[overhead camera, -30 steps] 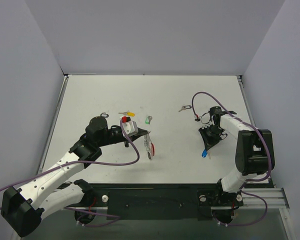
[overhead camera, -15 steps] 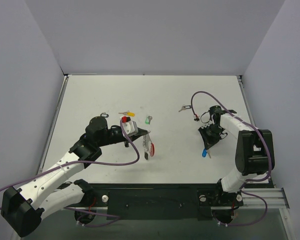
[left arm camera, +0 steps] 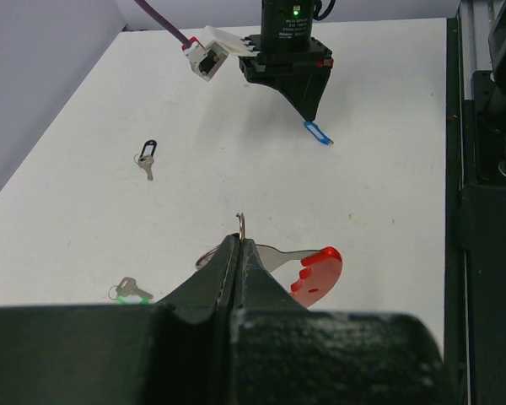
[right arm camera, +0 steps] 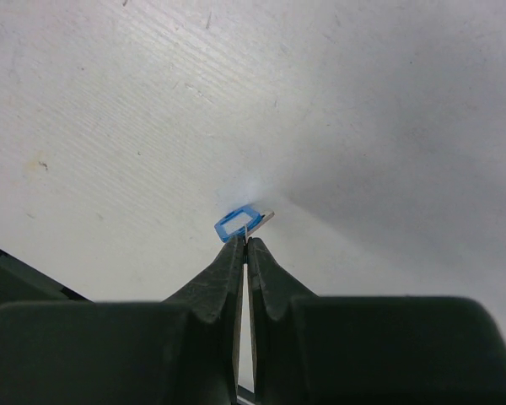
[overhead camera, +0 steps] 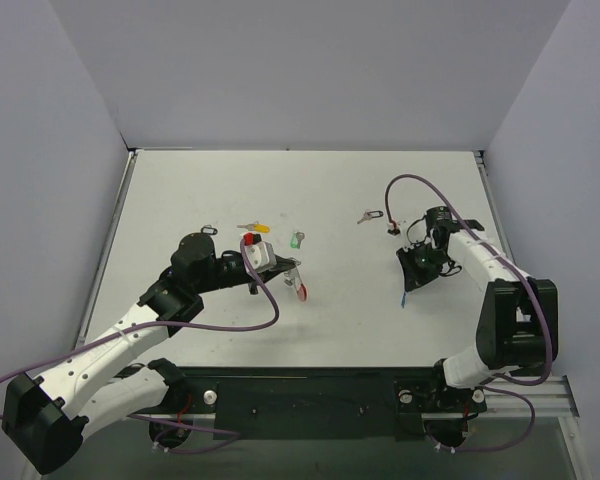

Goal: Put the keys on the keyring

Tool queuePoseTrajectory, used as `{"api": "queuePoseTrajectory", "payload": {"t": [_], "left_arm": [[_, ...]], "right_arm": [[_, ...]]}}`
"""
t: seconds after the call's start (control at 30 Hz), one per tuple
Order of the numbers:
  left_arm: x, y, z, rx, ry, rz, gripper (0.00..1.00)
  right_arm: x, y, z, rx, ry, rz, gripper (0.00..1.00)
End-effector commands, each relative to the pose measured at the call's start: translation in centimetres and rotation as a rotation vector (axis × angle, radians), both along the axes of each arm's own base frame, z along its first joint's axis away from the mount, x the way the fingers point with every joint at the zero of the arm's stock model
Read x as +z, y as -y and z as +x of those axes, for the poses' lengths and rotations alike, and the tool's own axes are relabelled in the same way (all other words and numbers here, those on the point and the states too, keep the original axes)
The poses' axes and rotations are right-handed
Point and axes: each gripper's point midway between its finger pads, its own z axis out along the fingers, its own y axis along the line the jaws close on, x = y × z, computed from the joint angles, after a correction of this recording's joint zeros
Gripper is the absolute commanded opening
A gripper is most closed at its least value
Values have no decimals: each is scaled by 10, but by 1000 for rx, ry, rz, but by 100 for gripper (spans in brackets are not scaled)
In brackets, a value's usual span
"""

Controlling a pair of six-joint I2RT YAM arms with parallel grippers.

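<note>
Our left gripper is clamped on the keyring, with the ring's edge poking past its tips, presented for threading. Our right gripper pinches the blue key at its very tips, tag outward, likely to carry it across.

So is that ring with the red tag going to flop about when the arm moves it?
Probably. The left gripper pinches only the thin metal of the keyring, and the red tag sticks out to one side, so it likely swings. It looks light, and smooth metal may slip.
</note>
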Motion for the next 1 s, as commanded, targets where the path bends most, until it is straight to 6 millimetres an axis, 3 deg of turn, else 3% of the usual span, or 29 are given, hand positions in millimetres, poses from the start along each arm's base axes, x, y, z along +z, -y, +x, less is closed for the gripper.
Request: {"api": "queuePoseTrajectory", "payload": {"t": [0.0,0.27,0.57,0.77,0.8,0.83,0.87,0.93,0.97], "left_arm": [[11,2,-3,-25,47,-20,0],[11,2,-2,-23,50,-19,0],[10,2,-1,-19,57,-25,0],[18,2,-1,-18,74,-61,0],[21,2,-2,-20,69,-80,0],[27,2,-2,-22,88,-104,0],[29,2,-3,-26,81,-120,0],[44,3,-5,-38,107,-161,0],[50,4,-6,-43,117,-173,0]], "right_arm": [[16,-7,-6,22,26,65,0],[35,-16,-2,38,113,144,0],[71,-22,5,81,268,182,0],[123,-21,8,225,422,158,0],[126,-20,1,250,415,152,0],[141,-21,5,283,455,145,0],[144,-21,-3,295,426,151,0],[170,-24,-9,373,439,158,0],[173,-24,-9,409,434,158,0]]}}
